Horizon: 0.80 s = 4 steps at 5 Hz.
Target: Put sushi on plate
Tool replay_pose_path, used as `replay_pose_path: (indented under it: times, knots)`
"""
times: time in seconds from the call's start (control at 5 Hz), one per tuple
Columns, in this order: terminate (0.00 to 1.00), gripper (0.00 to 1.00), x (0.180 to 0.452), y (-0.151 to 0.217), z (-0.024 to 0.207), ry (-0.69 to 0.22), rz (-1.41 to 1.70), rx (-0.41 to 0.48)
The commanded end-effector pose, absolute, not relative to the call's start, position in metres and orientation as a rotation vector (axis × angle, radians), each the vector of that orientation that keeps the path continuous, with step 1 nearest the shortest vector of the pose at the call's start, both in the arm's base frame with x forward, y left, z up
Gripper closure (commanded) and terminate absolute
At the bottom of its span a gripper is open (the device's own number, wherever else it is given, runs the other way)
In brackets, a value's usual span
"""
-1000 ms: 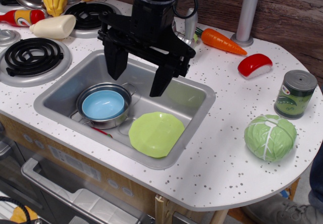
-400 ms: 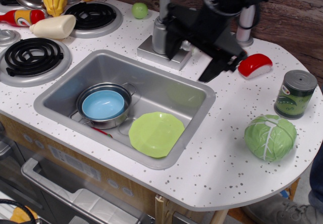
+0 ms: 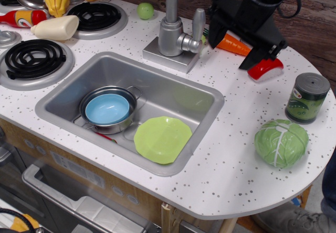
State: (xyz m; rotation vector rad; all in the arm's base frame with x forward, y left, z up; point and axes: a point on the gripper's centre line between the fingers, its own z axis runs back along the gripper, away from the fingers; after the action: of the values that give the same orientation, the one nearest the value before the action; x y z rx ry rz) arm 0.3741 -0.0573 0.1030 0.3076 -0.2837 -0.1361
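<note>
The sushi [image 3: 266, 70], red-topped on a white base, lies on the counter at the back right. My black gripper [image 3: 234, 40] hangs just above and to the left of it, jaws spread wide and empty; one fingertip [image 3: 254, 59] stands right beside the sushi's left end. The other finger [image 3: 216, 25] hides part of the orange carrot [image 3: 233, 44]. The lime-green plate [image 3: 162, 139] lies at the front right corner of the sink [image 3: 63, 94], leaning up on the sink's front rim.
A light-blue bowl in a steel pot [image 3: 107, 109] sits in the sink left of the plate. The faucet [image 3: 173, 27] stands behind the sink. A green can [image 3: 307, 97] and a cabbage [image 3: 281, 143] stand on the right counter. Burners and toy food are at the far left.
The gripper has swung from above the sink to the right, past the faucet, to the sushi and carrot. The jaws stay open. Nothing else has moved.
</note>
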Motion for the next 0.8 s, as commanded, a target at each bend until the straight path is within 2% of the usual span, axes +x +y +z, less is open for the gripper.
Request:
replay_pose_path:
  times: [0.0, 0.4, 0.6]
  knots:
    - [0.0, 0.0, 0.409, -0.063, 0.118, -0.344, -0.199, 0.241]
    - [0.0, 0.0, 0.431, -0.088, 0.12, -0.27, -0.268, 0.095]
    - [0.0, 0.0, 0.437, -0.098, 0.116, -0.279, -0.293, 0.067]
